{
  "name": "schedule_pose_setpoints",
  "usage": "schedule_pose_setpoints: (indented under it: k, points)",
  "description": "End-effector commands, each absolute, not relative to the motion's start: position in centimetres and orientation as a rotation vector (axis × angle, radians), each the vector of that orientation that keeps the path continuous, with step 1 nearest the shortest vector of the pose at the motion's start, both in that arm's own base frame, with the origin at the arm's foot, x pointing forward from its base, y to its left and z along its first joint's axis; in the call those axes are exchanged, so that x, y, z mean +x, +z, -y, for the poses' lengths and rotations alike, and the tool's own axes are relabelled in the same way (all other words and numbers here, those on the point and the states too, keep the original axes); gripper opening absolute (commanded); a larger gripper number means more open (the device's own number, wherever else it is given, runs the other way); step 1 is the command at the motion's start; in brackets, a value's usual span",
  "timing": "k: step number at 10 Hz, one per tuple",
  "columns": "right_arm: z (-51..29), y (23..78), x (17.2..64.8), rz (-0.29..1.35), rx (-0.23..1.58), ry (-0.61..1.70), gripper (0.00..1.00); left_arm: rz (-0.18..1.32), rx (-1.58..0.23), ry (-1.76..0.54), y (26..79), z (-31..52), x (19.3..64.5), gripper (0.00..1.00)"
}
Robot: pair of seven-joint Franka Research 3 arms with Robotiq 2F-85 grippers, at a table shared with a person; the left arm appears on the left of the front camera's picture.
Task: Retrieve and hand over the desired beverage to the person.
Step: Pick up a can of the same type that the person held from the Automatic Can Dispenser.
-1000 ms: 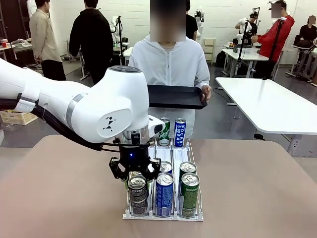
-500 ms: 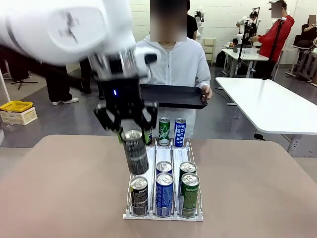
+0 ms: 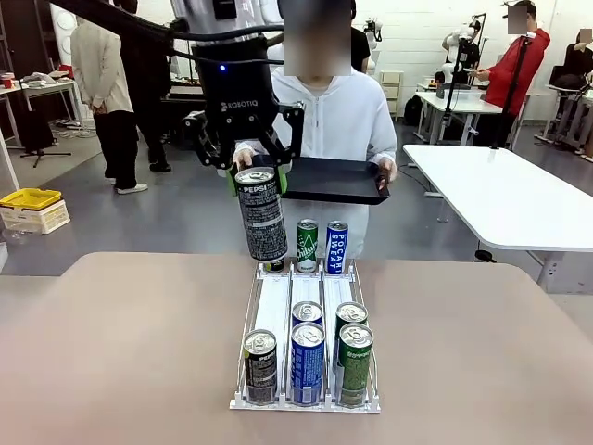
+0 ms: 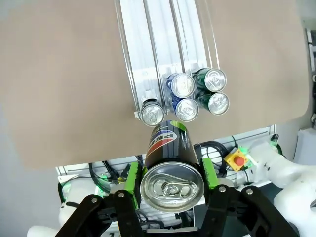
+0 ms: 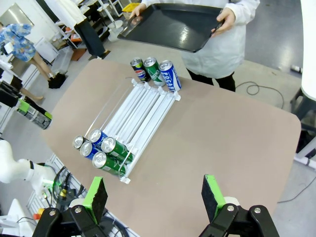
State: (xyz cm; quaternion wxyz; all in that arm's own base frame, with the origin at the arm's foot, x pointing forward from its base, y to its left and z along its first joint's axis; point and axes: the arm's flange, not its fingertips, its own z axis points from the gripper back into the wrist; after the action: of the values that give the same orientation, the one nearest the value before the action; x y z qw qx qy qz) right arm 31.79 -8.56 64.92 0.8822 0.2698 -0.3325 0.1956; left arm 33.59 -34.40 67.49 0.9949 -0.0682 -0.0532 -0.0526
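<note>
My left gripper (image 3: pixel 256 172) is shut on a black Pepsi can (image 3: pixel 262 219), which hangs slightly tilted high above the near end of the can rack (image 3: pixel 274 297). In the left wrist view the can (image 4: pixel 170 155) sits between the green pads, top towards the camera. Just behind it, the person (image 3: pixel 338 116) in a white hooded jacket holds a black tray (image 3: pixel 338 181) level in both hands at the table's far side. My right gripper (image 5: pixel 154 196) stands open, high above the table's edge, with nothing between its fingers. The left gripper's can (image 5: pixel 35 117) also shows at the far left of the right wrist view.
The rack on the brown table (image 3: pixel 120 352) holds a Pepsi can (image 3: pixel 260 366), blue cans (image 3: pixel 308 363) and green cans (image 3: pixel 354 363) at its near end, and more cans (image 3: pixel 321 247) at its far end. A white table (image 3: pixel 500 195) stands at the right.
My left gripper has lifted the Pepsi can out of the rack's left lane and carried it almost straight up. Another Pepsi can now stands at that lane's near end.
</note>
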Motion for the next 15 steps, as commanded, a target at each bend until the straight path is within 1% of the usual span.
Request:
schedule_pose_setpoints:
  k: [1, 2, 4, 5, 7, 9, 13, 15]
  points:
    - [8.6, 64.9, 32.0, 0.703, 0.592, 0.421, 1.00, 0.082, -0.107, -0.102, 68.3, 35.1, 33.8, 0.00]
    - [8.6, 64.9, 32.0, 0.703, 0.592, 0.421, 1.00, 0.107, -0.137, -0.105, 67.5, 34.4, 33.6, 0.00]
    - [8.6, 64.9, 32.0, 0.703, 0.592, 0.421, 1.00, 0.107, -0.137, -0.105, 67.5, 34.4, 33.6, 0.00]
    - [8.6, 64.9, 32.0, 0.703, 0.592, 0.421, 1.00, 0.078, -0.127, -0.110, 66.9, 34.8, 34.3, 0.58]
    - [8.6, 64.9, 32.0, 0.703, 0.592, 0.421, 1.00, 0.107, -0.110, -0.168, 70.1, 38.3, 33.6, 0.58]
    - [8.6, 64.9, 32.0, 0.703, 0.592, 0.421, 1.00, 0.158, -0.047, -0.185, 73.1, 41.1, 32.1, 0.58]
    - [8.6, 64.9, 32.0, 0.703, 0.592, 0.421, 1.00, 0.187, 0.011, -0.179, 74.7, 43.2, 31.0, 0.58]
    - [8.6, 64.9, 32.0, 0.703, 0.592, 0.421, 1.00, 0.193, 0.001, -0.185, 74.8, 43.3, 30.5, 0.58]
